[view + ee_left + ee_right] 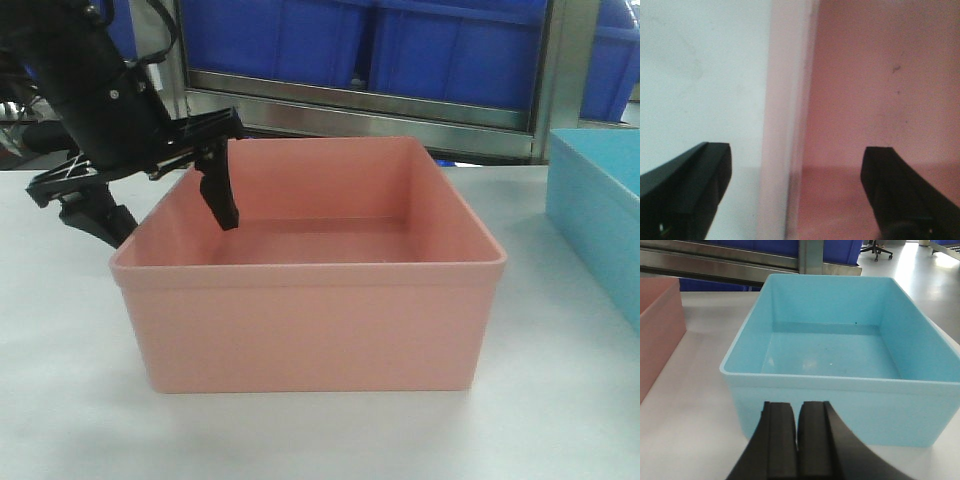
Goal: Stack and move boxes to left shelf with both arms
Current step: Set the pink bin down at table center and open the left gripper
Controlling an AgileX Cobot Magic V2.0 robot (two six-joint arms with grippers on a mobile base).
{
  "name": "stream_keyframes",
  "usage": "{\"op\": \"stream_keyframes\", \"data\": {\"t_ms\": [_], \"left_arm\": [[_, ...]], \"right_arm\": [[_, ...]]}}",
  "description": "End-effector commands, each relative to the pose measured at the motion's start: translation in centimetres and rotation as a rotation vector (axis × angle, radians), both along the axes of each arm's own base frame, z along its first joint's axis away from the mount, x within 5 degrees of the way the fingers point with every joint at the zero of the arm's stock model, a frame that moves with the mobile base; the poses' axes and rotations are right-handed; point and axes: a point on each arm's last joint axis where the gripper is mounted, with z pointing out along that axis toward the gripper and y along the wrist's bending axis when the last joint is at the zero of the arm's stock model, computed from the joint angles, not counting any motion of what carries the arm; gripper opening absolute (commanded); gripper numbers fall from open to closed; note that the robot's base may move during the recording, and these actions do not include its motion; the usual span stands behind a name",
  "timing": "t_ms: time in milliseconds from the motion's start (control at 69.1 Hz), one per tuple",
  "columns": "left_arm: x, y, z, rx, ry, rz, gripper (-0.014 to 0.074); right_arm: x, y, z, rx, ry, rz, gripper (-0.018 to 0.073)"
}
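1. Action at 9 o'clock of the salmon-pink tub (310, 320): left gripper (170, 222) is spread wide and straddles the tub's left wall, one finger inside, one outside, nothing pinched yet.
2. The salmon-pink tub sits upright and empty on the white table (60, 420). Thin, smooth plastic, so likely light, slick and a little flexible — best pinched just under the rolled rim.
3. At 3 o'clock, apart from it, sits the light-blue tub (840, 400), also empty — same handling, I'd judge.
4. Right gripper (797, 440) hovers at its near wall, fingers pressed together, holding nothing.
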Motion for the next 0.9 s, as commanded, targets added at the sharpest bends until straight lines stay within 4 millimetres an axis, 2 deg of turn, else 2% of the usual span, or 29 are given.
{"op": "stream_keyframes", "data": {"t_ms": [0,145,217,289,434,578,723,882], "left_arm": [[-0.7,-0.1,5.1,-0.035,-0.120,-0.042,0.0514],[-2.4,1.1,8.8,0.039,-0.212,-0.112,0.0510],[-3.5,2.0,10.8,0.099,-0.276,-0.156,0.0474],[-5.0,3.0,12.5,0.159,-0.334,-0.199,0.0395],[-8.9,5.3,14.9,0.240,-0.466,-0.228,0.0160],[-13.1,7.3,14.8,0.233,-0.584,-0.209,-0.0014],[-16.9,9.0,14.3,0.227,-0.741,-0.187,-0.0004],[-20.1,10.3,12.0,0.215,-0.840,-0.176,-0.0004]], "right_arm": [[0.1,0.0,1.4,-0.008,-0.104,-0.006,0.0046],[0.1,0.0,1.5,-0.008,-0.105,-0.006,0.0046],[0.1,0.0,1.4,-0.008,-0.104,-0.006,0.0046],[0.1,0.0,1.4,-0.008,-0.104,-0.006,0.0046],[0.1,0.0,1.5,-0.008,-0.105,-0.006,0.0046],[0.1,0.0,1.5,-0.009,-0.110,-0.006,0.0046],[0.1,0.0,2.0,-0.013,-0.167,-0.006,0.0046],[-0.3,0.0,3.9,-0.025,-0.375,-0.009,0.0046]]}}
